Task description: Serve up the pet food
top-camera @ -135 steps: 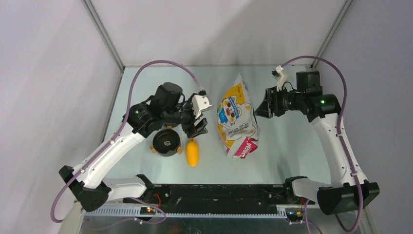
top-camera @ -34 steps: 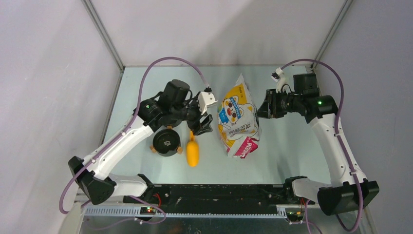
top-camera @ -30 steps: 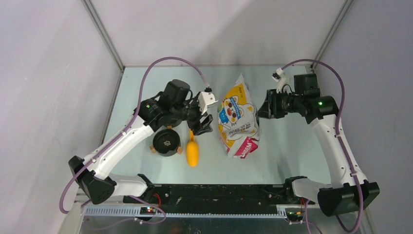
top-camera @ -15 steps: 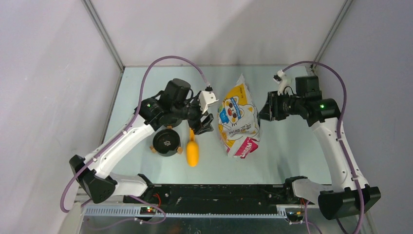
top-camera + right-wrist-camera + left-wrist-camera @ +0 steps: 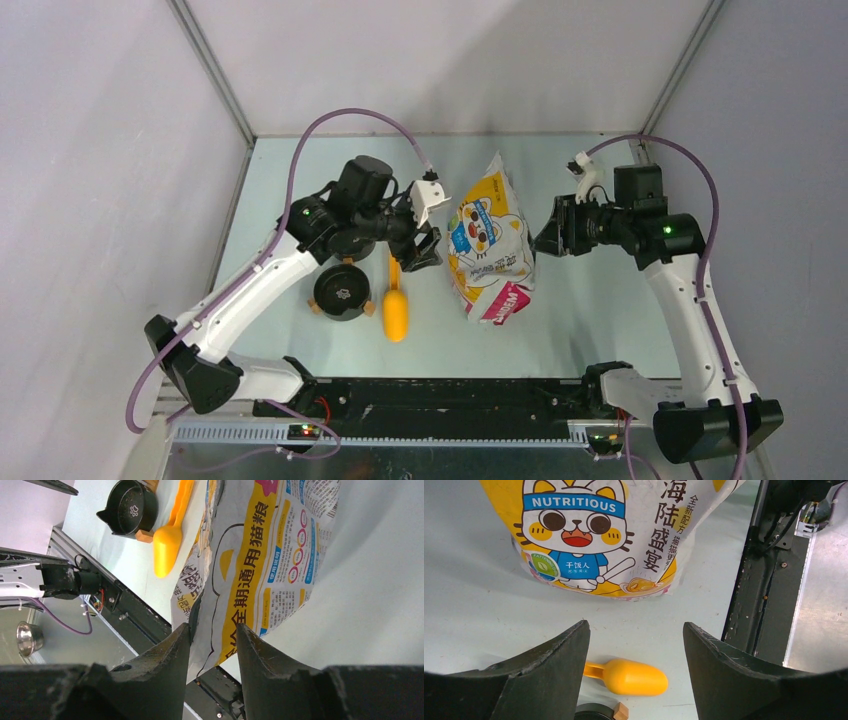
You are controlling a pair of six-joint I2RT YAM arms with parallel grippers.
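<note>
Pale tabletop [image 5: 300,180]: bag [image 5: 490,240] sits between left fingers [image 5: 544,680], spread wide, and right fingers [image 5: 160,675], slightly apart.

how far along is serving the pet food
Nothing looks done: the black bowl shows a bare bottom, no pet food visible. In hand: the open left end effector hovers near the orange scoop; the right end effector, jaws apart, sits at the edge of the bag. Left: scooping food from the bag into the bowl.

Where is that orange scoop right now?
In the overhead view, the orange scoop lies on the table between the black bowl and the cat-print bag.
</note>
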